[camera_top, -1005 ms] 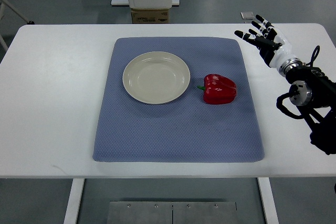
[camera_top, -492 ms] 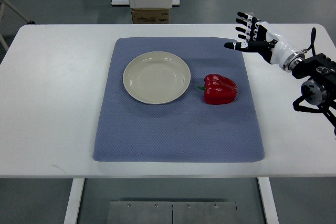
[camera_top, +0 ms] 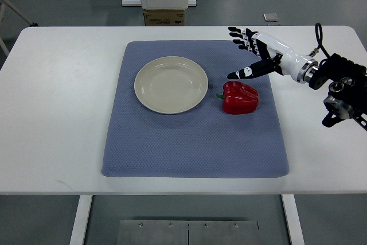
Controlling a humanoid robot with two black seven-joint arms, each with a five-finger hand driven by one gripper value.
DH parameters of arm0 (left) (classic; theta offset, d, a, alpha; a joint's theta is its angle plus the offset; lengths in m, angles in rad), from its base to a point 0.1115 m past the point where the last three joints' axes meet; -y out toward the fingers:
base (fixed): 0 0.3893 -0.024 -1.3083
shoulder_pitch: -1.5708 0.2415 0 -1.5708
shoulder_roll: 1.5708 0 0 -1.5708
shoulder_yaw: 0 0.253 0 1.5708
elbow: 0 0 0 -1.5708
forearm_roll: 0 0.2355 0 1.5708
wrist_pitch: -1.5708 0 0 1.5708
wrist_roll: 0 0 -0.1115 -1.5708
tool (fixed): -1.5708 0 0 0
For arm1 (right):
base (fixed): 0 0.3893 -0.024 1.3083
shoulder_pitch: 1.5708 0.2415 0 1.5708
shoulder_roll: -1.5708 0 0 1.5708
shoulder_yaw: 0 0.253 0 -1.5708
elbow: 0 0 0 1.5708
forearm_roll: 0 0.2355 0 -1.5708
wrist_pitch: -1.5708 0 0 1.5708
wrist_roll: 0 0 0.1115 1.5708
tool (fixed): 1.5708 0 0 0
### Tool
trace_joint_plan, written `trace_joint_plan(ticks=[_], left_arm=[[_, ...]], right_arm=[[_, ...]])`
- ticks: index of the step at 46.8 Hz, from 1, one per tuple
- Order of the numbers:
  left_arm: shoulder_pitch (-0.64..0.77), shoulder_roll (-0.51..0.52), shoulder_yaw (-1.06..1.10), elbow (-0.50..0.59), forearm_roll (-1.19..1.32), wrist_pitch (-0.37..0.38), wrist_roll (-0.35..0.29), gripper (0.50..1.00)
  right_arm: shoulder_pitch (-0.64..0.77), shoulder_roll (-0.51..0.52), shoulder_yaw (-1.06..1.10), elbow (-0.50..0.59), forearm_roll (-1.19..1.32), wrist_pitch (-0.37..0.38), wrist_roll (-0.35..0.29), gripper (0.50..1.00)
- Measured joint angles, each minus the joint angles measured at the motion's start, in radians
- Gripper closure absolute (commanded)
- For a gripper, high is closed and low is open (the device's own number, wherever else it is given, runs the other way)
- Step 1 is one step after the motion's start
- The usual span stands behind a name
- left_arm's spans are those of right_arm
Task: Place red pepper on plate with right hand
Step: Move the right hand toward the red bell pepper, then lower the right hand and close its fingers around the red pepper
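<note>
One robot hand (camera_top: pixel 250 53), right, fingers spread wide, holding nothing, hovers just above and behind red pepper (camera_top: pixel 239 97). Pepper lies on blue mat (camera_top: pixel 195 142), beside plate (camera_top: pixel 171 84), not touching it. Plate empty. Grasp not yet made; pickup, carry, placement all left. Mat sits on white desk (camera_top: pixel 57 119).

A white bench (camera_top: pixel 57 113) with rounded corners fills most of the view. A blue-grey mat (camera_top: pixel 195 142) lies flat on its middle, reaching from near the far edge to near the front edge. The bench's left and right sides beside the mat are bare white.
</note>
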Motion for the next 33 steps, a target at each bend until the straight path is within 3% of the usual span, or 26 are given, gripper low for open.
trace_joint_plan(ticks=[33], left_arm=[[0.000,0.000,0.000,0.000,0.000,0.000,0.000,0.500]], right_arm=[[0.055,-0.002,-0.163,0.001,-0.166,-0.011,0.024,0.519]])
